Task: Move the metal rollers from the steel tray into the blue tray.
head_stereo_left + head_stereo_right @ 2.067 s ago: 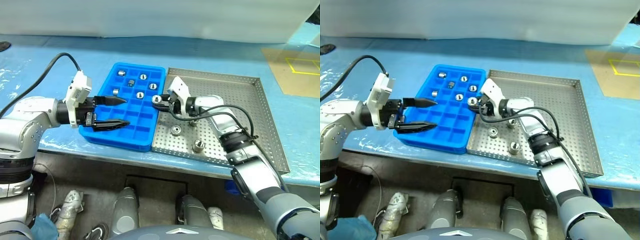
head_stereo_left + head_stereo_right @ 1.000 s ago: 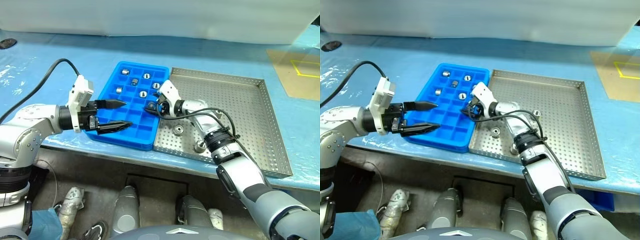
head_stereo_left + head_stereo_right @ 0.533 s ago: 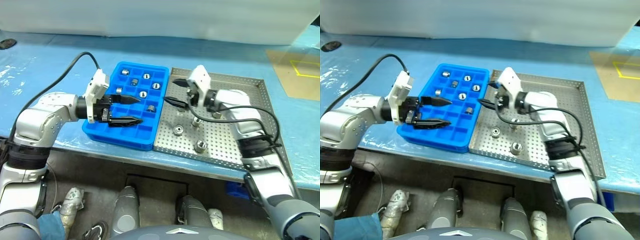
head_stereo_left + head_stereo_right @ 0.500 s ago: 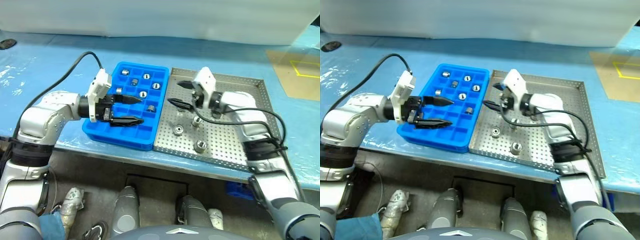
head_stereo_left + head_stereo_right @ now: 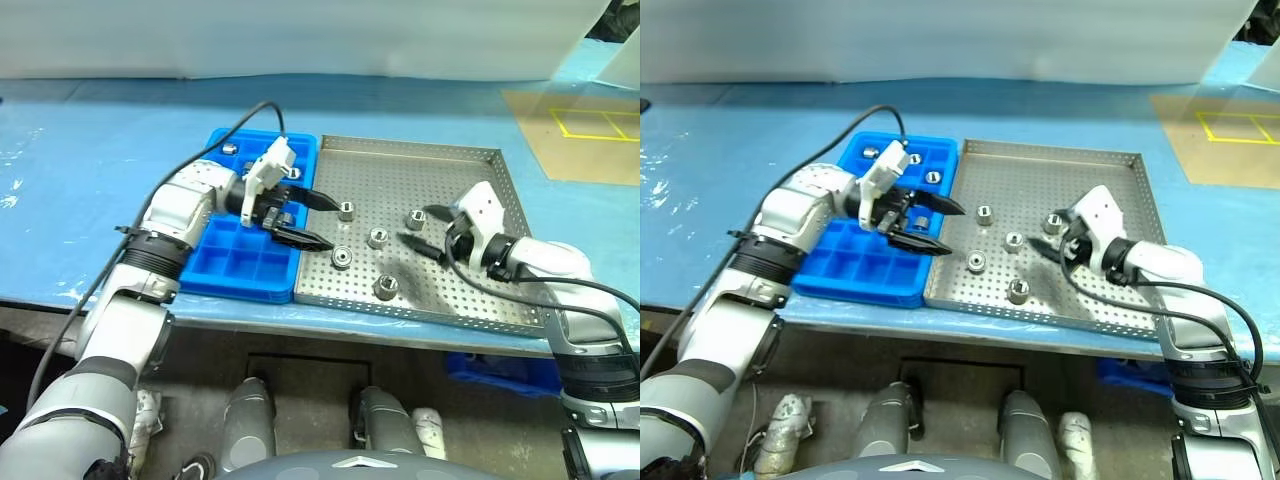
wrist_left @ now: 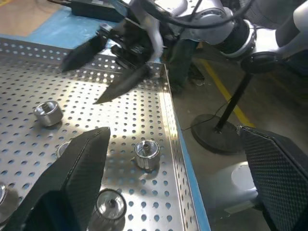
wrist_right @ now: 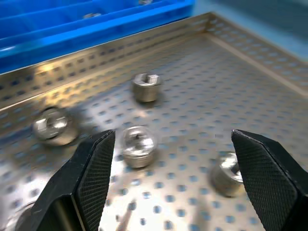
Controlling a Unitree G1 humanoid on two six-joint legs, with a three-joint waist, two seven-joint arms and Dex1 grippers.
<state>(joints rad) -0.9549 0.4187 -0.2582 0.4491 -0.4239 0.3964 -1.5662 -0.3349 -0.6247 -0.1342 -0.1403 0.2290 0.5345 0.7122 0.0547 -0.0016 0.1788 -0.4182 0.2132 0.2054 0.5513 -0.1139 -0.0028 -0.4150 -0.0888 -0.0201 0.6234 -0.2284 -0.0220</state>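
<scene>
Five metal rollers loose on steel tray, right of blue tray. Left gripper released, empty, over tray's left edge. Right gripper parted, empty, beside far-right roller. Best: straddle roller squarely, then clench.

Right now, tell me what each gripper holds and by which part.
Nothing is held. The left gripper and right gripper both stand open above the steel tray, with no metal roller between their fingers.

Five metal rollers in steel tray
</scene>
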